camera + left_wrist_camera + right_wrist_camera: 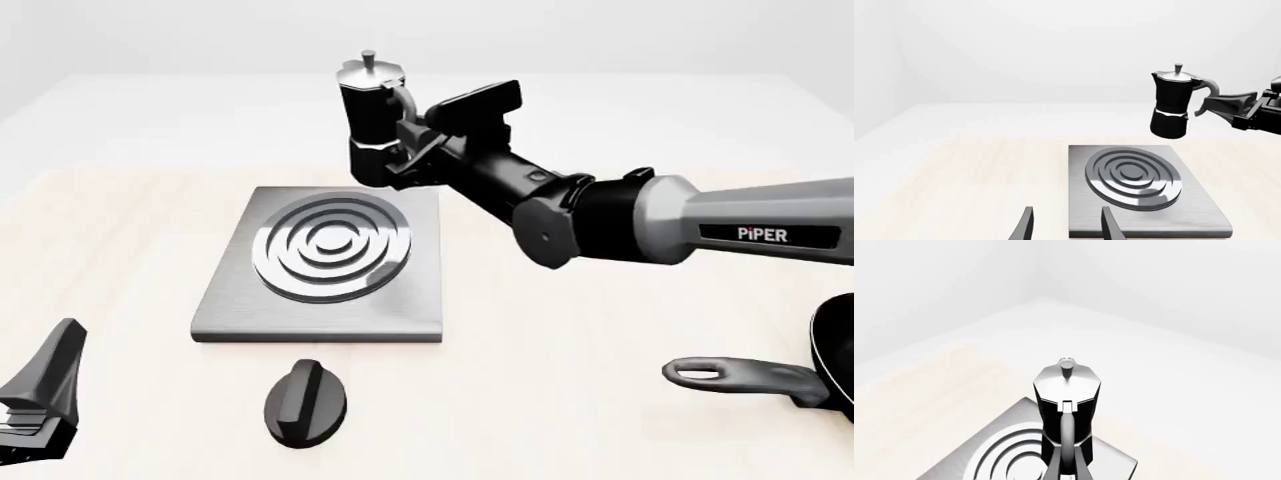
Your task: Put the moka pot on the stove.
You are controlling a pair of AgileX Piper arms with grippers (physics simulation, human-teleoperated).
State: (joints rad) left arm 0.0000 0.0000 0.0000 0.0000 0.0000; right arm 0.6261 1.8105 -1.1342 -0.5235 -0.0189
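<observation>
Right gripper is seen clamped on the curved black handle of the small black faceted moka pot with silver lid and knob, which is held upright in the air, clear of the worktop. In the front view the pot is seen above the far right corner of the flat square grey metal stove with raised silver concentric burner rings; its base is not touching the plate. From the left wrist view the pot is shown hanging beyond the far edge of the stove, w/ the right gripper closed on the handle from the side. In the right wrist view the pot is viewed from behind and above, handle toward the camera, w/ the stove below it.

Left gripper is seen low at the near left of the pale wooden worktop, well apart from the stove; its two dark fingers are shown apart, w/ nothing between them.

A black oval knob is seen on the worktop just in front of the stove's near edge. A black long-handled frying pan is partly shown at the near right, handle pointing toward the knob.
</observation>
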